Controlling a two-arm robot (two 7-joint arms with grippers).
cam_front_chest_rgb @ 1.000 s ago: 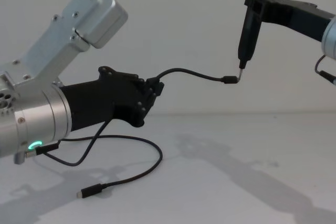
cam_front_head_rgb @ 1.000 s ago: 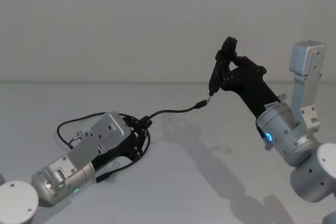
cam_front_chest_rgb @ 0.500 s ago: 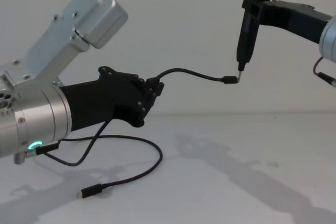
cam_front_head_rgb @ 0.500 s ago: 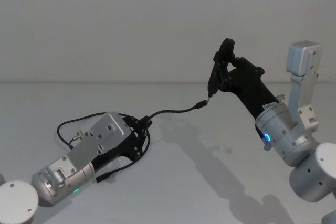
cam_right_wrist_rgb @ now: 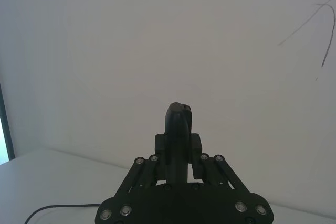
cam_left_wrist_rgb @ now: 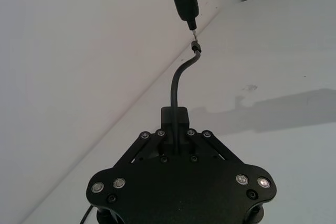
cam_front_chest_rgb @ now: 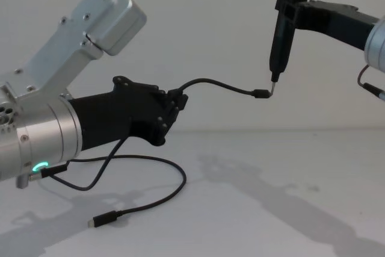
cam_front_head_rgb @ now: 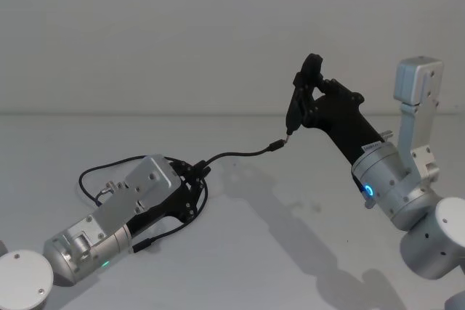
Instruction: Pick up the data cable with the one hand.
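The data cable (cam_front_head_rgb: 240, 154) is a thin black cord. My left gripper (cam_front_head_rgb: 197, 170) is shut on it a little above the table, also seen in the chest view (cam_front_chest_rgb: 179, 100) and the left wrist view (cam_left_wrist_rgb: 175, 119). From the fingers the cable arcs up to a small plug (cam_front_chest_rgb: 260, 94). The rest loops on the table to a second plug (cam_front_chest_rgb: 99, 221). My right gripper (cam_front_head_rgb: 309, 99) is raised and shut on a slim black pen-like tool (cam_front_chest_rgb: 281, 34), whose metal tip touches the raised plug (cam_left_wrist_rgb: 196, 49).
A white table (cam_front_head_rgb: 290, 252) meets a white wall (cam_front_head_rgb: 182, 34) behind. A white round disc (cam_front_head_rgb: 22, 277) sits at the near left corner. The right arm's silver block (cam_front_head_rgb: 418, 81) stands high at the right.
The right gripper with the pen-like tool has drifted slightly to the left, and the raised plug shifted with it. The left gripper has stayed still on the cable.
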